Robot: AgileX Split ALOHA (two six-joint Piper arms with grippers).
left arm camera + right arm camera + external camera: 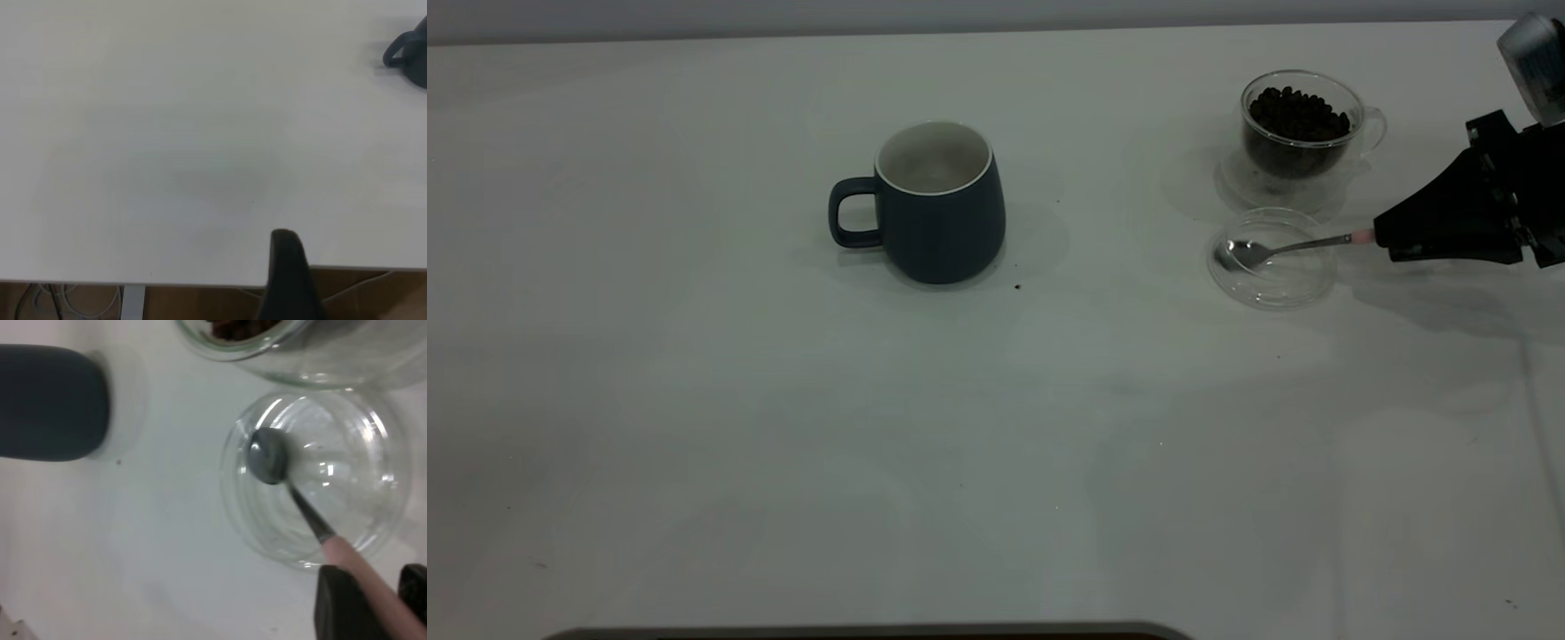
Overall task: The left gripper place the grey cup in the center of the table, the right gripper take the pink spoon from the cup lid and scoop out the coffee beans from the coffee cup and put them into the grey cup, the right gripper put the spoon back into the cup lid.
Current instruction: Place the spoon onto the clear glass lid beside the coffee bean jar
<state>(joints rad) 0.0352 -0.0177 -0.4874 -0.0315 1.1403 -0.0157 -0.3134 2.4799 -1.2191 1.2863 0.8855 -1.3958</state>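
1. Leftmost, the left hand shows only in its own wrist view, as one black finger at the near edge of the plain white surface; the hand is open.
2. Near the middle stands the dark blue-grey rounded cup, upright, its loop handle pointing left.
3. Further right, the small clear glass cup holds dark brown coffee beans.
4. Just in front of it lies the flat clear plastic lid, with the bowl of the pink-handled metal spoon resting inside.
5. Rightmost, the black right hand is opening around the spoon's pink handle end.
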